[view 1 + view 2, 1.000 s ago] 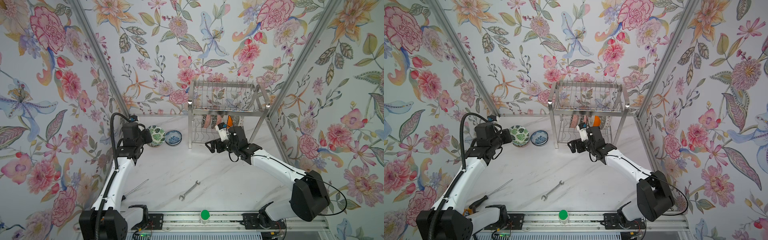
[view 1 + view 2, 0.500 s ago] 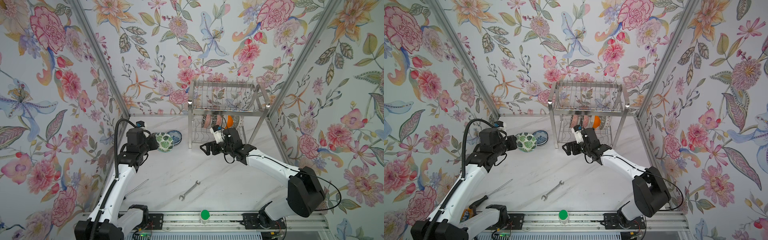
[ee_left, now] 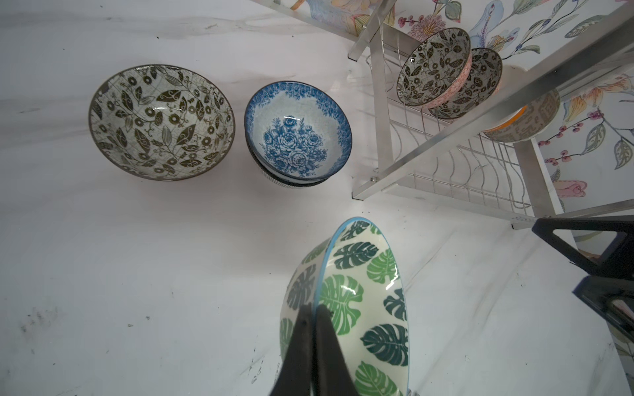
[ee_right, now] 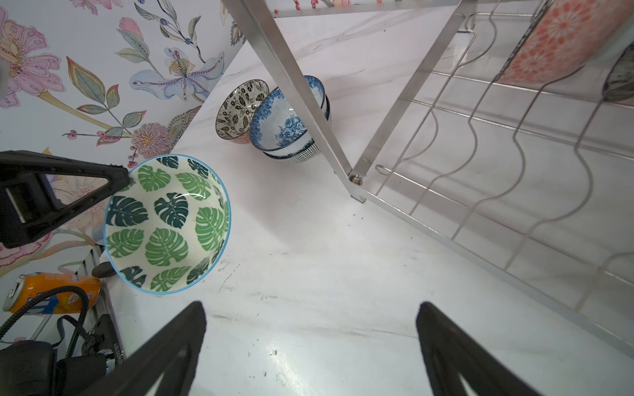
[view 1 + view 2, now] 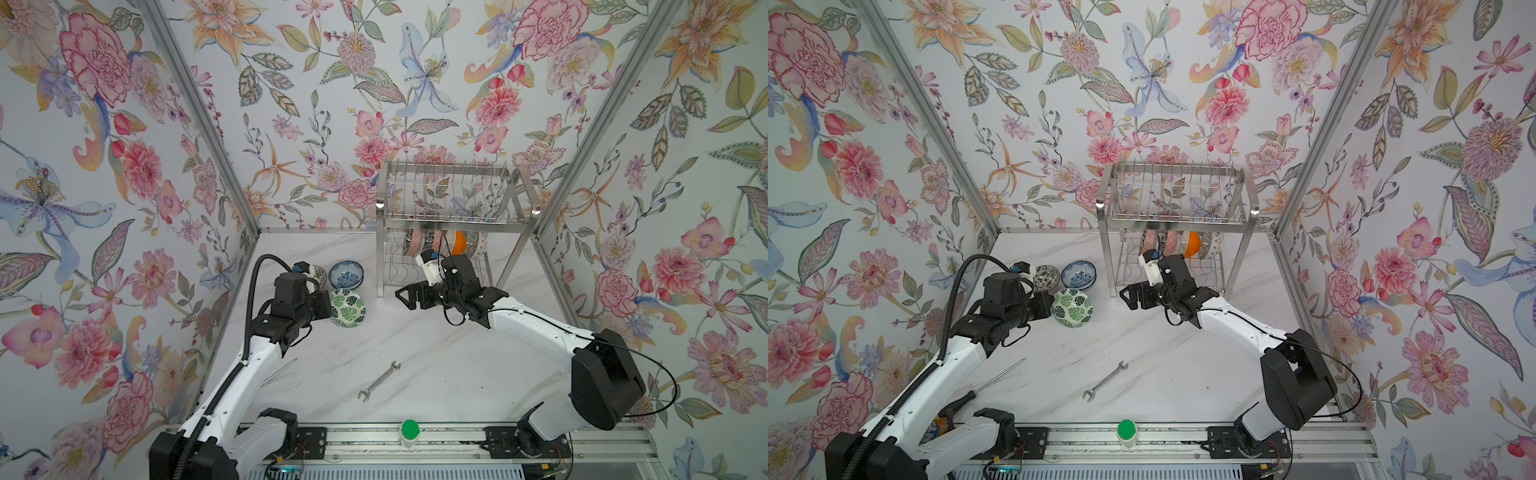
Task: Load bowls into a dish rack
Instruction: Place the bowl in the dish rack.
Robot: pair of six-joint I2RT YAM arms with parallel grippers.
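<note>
Left end effector [image 3: 314, 312] pinches empty green-leaf bowl [image 3: 372, 301]; dish rack [image 5: 380, 257] holds bowls [image 3: 434, 68].

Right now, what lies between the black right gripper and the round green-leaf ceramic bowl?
Only bare white marble tabletop separates the right gripper and the green-leaf bowl, as both top views show.

walls: back wall [image 5: 374, 83], left wall [image 5: 83, 208] and right wall [image 5: 685, 208] papered in large pink, orange and blue flowers on pale ground | frame: aluminium corner posts [image 5: 203, 120] at both back corners | surface: white marble-look tabletop [image 5: 436, 353], faint grey veins, scuffed | front: aluminium rail [image 5: 457, 434] | light: even, soft shadows
</note>
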